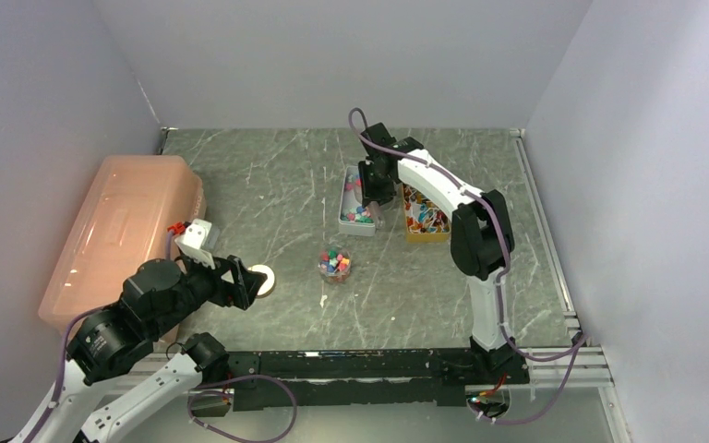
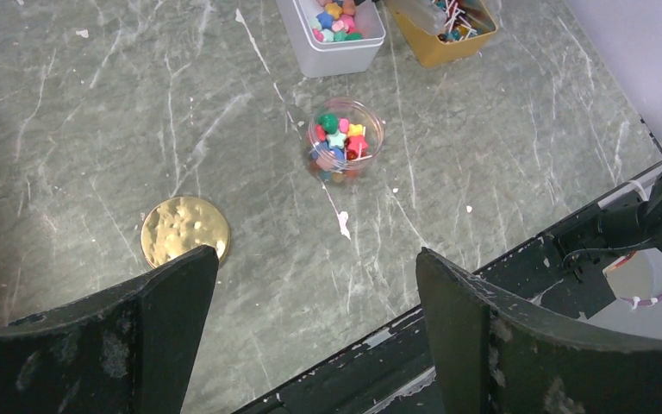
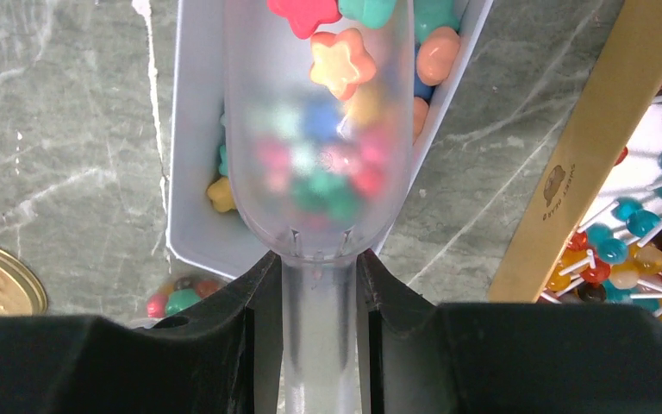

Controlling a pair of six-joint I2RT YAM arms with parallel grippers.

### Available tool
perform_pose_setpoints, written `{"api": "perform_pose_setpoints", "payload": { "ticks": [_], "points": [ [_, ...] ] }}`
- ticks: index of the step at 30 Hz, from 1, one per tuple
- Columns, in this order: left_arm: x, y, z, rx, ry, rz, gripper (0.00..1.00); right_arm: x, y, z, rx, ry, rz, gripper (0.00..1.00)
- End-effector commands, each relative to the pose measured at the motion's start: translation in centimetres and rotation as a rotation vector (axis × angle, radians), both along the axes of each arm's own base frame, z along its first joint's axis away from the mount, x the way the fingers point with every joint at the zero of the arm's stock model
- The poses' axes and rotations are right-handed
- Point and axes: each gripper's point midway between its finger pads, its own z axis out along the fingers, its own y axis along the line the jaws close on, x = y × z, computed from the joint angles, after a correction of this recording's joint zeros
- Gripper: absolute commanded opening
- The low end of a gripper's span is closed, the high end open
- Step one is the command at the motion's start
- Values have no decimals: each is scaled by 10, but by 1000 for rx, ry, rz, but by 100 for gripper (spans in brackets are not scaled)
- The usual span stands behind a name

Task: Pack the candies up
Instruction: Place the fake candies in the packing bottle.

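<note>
Mixed bright candies (image 1: 358, 214) lie in a white rectangular bin (image 1: 343, 221) at mid table. My right gripper (image 3: 319, 276) is shut on the handle of a clear plastic scoop (image 3: 317, 129), which holds several candies (image 3: 341, 62) over the bin (image 3: 191, 172). A small clear jar (image 1: 335, 264) part full of candies stands in front of the bin; it also shows in the left wrist view (image 2: 345, 140). Its gold lid (image 2: 184, 230) lies flat on the table to its left. My left gripper (image 2: 315, 285) is open and empty, high above the table's left part, just left of the lid (image 1: 262, 280).
A yellow box of lollipops (image 1: 425, 217) stands right of the bin and shows in the right wrist view (image 3: 646, 233). A large orange-tinted plastic tub (image 1: 120, 235) lies upside down at the left. A black rail (image 1: 369, 362) runs along the near edge.
</note>
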Motion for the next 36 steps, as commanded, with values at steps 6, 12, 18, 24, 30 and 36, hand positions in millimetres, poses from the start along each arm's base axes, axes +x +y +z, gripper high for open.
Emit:
{"api": "perform_pose_setpoints", "payload": {
  "ticks": [6,12,18,24,30,36],
  "points": [
    [6,-2,0,1,10,20,91,-1,8,33,32,-164,76,0],
    [6,-2,0,4,12,25,91,-15,10,44,-4,-229,121,0],
    [8,-2,-2,13,22,30,90,-36,6,63,-76,-324,170,0],
    [10,-3,-4,21,32,34,90,-63,-4,77,-106,-373,199,0],
    [10,-2,-4,23,35,41,90,-97,-8,95,-81,-413,260,0],
    [11,-1,-5,28,39,49,90,-137,-7,103,-36,-376,361,0]
  ]
}}
